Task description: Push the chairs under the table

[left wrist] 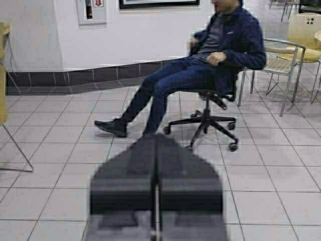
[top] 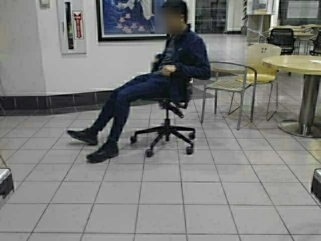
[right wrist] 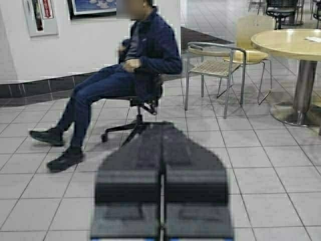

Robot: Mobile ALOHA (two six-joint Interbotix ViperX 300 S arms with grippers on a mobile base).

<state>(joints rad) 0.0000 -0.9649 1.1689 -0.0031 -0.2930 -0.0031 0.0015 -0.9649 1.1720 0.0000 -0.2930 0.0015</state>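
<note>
While both arms hung low with pincers pressed together, nothing was being pushed.
Left pincer (left wrist: 156, 150) and right pincer (right wrist: 161, 138) faced a seated person (top: 150, 85); one tan chair (top: 262, 63) stood far right beside the round table (top: 296, 63). Long bench not visible; driving ahead risked hitting the person.

Public cafeteria or lobby: tiled floor (top: 200, 201), round pedestal table (top: 296, 63), scattered chairs, wall-mounted fire extinguisher cabinet (top: 71, 25), framed picture (top: 125, 17).

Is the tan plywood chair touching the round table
Cannot tell. In the high view the plywood chair stands behind the grey armchair, beside the round table; its backrest overlaps the tabletop's edge, with no gap or contact plainly visible.
</note>
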